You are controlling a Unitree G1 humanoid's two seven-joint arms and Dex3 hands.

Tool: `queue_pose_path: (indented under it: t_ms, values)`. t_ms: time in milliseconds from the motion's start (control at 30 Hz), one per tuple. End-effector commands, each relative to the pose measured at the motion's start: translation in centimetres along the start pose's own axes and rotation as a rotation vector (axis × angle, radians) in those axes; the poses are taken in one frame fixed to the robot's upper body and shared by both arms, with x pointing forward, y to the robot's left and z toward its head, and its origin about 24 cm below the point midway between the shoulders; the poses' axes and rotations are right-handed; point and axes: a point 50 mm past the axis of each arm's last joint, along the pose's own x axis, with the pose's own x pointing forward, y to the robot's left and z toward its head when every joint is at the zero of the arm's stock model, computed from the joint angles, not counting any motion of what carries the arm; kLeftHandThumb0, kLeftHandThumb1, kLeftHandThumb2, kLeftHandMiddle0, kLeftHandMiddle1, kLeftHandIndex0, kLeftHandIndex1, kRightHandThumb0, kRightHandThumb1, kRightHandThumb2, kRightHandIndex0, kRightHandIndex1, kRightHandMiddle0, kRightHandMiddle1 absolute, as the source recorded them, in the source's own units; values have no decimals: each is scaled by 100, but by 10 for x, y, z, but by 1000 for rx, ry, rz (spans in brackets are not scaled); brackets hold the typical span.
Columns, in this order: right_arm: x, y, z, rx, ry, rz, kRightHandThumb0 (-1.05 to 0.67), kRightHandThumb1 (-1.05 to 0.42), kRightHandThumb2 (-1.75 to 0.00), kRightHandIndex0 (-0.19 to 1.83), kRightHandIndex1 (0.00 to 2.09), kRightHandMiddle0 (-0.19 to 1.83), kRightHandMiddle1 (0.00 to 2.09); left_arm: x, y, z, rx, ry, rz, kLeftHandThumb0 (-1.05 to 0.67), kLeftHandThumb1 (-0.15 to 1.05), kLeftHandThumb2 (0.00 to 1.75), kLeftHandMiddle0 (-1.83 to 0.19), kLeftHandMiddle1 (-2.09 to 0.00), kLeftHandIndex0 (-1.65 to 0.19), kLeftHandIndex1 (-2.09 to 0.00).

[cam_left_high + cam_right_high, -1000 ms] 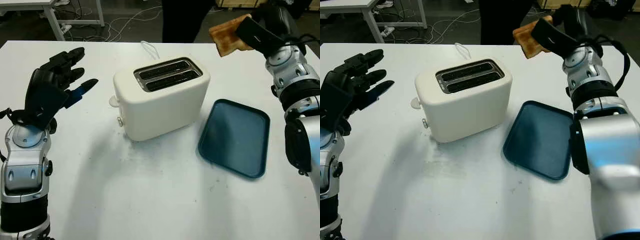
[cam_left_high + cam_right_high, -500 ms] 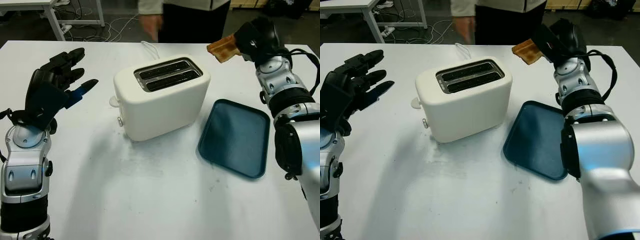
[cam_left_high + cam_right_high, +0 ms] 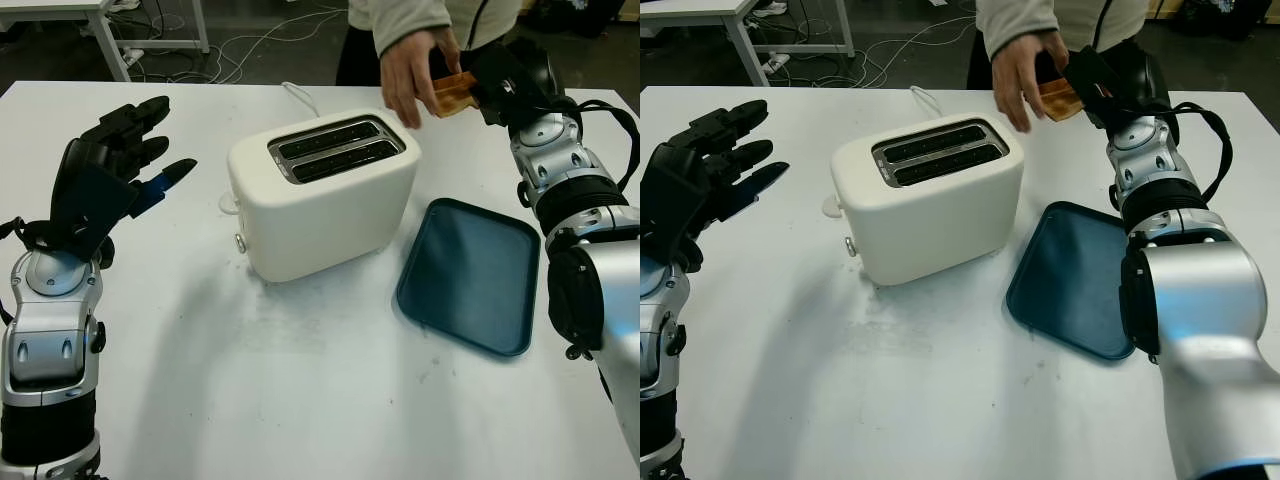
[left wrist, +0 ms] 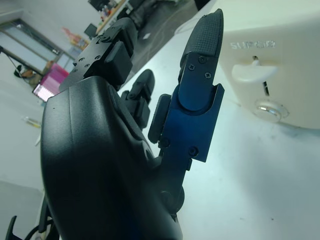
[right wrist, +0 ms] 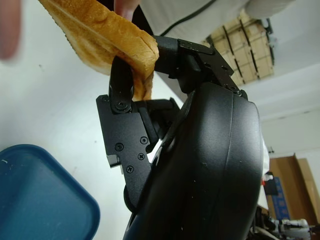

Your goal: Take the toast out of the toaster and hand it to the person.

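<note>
At the upper left of the head views, the left hand is raised above the white surface, open and holding nothing. In its wrist view one black finger points toward the toaster's lever side.

In the middle of the frame stands the cream toaster, upright, both slots on top looking empty, though the slots are dark and hard to read. Just beside it, toward the lower right, a dark blue tray lies flat on the surface with nothing on it.

Farther back, at the upper right, the right hand is lifted off the surface, its fingers closed on the toast; the wrist view shows the browned slice pinched at one edge. A person's hand reaches in from the top edge and meets the toast's far end, apparently touching it.
</note>
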Motion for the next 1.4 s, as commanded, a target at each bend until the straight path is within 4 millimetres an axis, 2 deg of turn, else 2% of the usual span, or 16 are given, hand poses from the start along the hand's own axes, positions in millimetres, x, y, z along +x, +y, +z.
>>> queue_pose_path:
  t_ms: [0,200,300,433,600,700,833,1000,1067,1100,1133,1167,1200,1233,1267,1367]
  values:
    - [0,-1,0,22,12,1,-21,-92,-35,61,175,32,166,0,1,1,8,-11,-3,-63,92,10,-46,-18,-47,0]
    - [0,0,0,5,13,8,-23,-92,-37,60,175,29,161,1,1,1,-3,-12,-3,-63,92,9,-46,-18,-47,0]
    - [0,0,2,16,3,7,-23,-92,-36,65,175,32,159,1,1,1,-1,-13,-1,-63,92,9,-45,-18,-47,0]
    - [0,1,3,14,2,7,-24,-92,-33,60,175,32,148,1,1,1,11,-16,0,-65,92,10,-46,-19,-47,0]
    - [-1,3,2,31,-28,7,-18,-92,-30,60,175,37,161,1,1,1,7,-13,-2,-64,92,10,-46,-19,-47,0]
    - [-1,5,3,62,-19,36,-23,-92,-34,66,175,35,170,0,1,0,4,-7,1,-63,92,10,-45,-19,-47,0]
    - [-1,9,2,58,-34,81,-23,-92,-37,60,175,29,165,-1,1,0,12,-5,8,-63,92,10,-46,-19,-48,0]
    - [-3,13,-1,8,-56,122,-25,-92,-36,62,175,34,171,-1,1,0,15,-3,10,-63,92,10,-46,-19,-48,0]
    - [-3,13,-3,-22,-69,141,-28,-92,-35,65,172,47,159,-2,1,-1,7,0,12,-63,92,10,-46,-19,-48,0]
    - [-3,13,-5,-44,-75,146,-31,-92,-35,68,166,57,144,-2,1,-1,7,2,15,-63,92,10,-46,-18,-48,0]
    - [-4,12,-7,-63,-77,151,-36,-92,-35,72,146,66,119,-2,1,-1,6,2,17,-63,92,10,-47,-18,-48,0]
    - [-4,12,-8,-73,-79,155,-47,-92,-35,77,95,75,71,-2,1,-1,4,2,18,-63,92,10,-47,-18,-48,0]
    - [-4,13,-9,-70,-80,169,-51,-92,-35,84,62,83,43,-3,2,-2,3,3,20,-63,92,9,-47,-18,-48,0]
    - [-4,13,-11,-68,-79,188,-55,-92,-35,81,38,79,22,-3,2,-2,0,5,21,-64,92,9,-47,-18,-48,-1]
    - [-5,14,-12,-81,-83,205,-58,-92,-37,71,18,68,9,-3,2,-3,1,6,22,-65,92,9,-47,-18,-48,-1]
    - [-6,15,-17,-109,-97,233,-61,-92,-41,55,2,48,1,-3,3,-4,3,6,26,-64,92,9,-47,-18,-48,0]
